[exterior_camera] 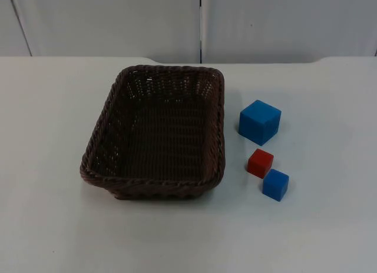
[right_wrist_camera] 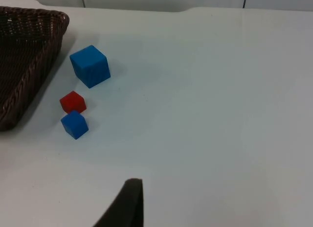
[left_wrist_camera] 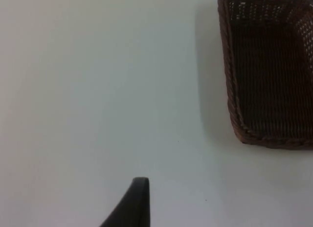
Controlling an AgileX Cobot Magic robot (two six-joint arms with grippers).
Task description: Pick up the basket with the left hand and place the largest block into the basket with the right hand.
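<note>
While both arms wait, nothing is lifted yet.
Basket (exterior_camera: 156,135) sits mid-bench, empty; largest blue block (exterior_camera: 260,121) stands just beside its right wall, within the right arm's reach. Whether either claw is open, I cannot tell.

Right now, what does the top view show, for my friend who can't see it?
A brown basket sits empty on a white table. Beside it lie a big blue block, a small red block and a small blue block.

A white table (exterior_camera: 59,226) reaches back to a grey partition wall (exterior_camera: 106,20) — the wall has a dark vertical seam (exterior_camera: 201,26). The light is soft and even.
</note>
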